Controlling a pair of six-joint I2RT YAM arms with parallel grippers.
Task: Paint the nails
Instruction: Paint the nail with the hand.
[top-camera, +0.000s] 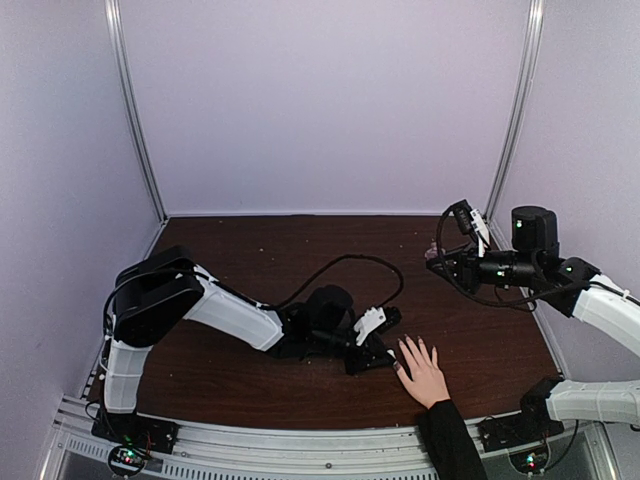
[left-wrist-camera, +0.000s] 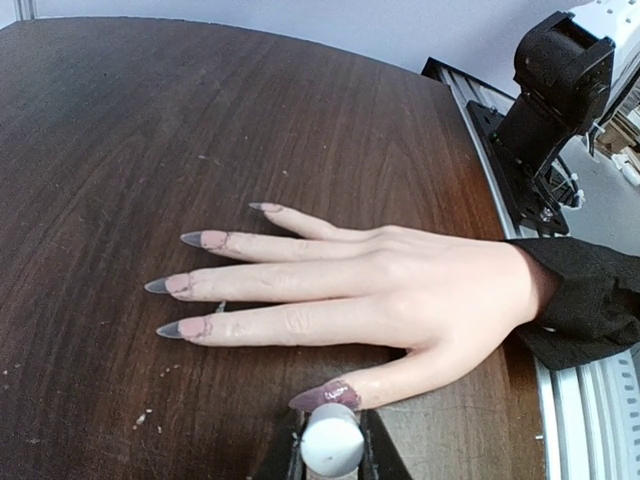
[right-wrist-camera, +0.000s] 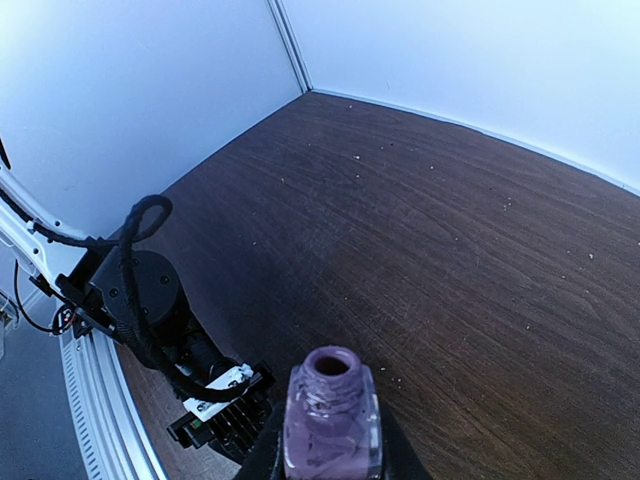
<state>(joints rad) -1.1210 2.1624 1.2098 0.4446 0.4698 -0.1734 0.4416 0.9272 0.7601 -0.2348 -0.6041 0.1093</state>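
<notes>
Left gripper (left-wrist-camera: 331, 464) pinched tight on pale cap (left-wrist-camera: 332, 438); we log thumb nail (left-wrist-camera: 326, 396) just ahead of it. Hand (left-wrist-camera: 400, 290) lies crosswise, other nails (left-wrist-camera: 200, 240) beyond the thumb. Right gripper (right-wrist-camera: 331, 455) clamps open bottle (right-wrist-camera: 332, 415), well apart from hand; left arm nearer.

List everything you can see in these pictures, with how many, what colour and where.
table: one, dark brown, under everything
walls: three, pale lilac, around table
hand: one, light-skinned, flat on table, near front
sleeve: one, black, at its wrist
nails: five, grey-mauve, on spread fingertips
bottle: one, clear with purple polish, uncapped, in right gripper
cap: one, white, in left gripper by thumb
left arm: one, white-black, reaching toward hand
right arm: one, white-black, table's right side
left gripper: one, black, shut on cap
right gripper: one, black, shut on bottle
</notes>
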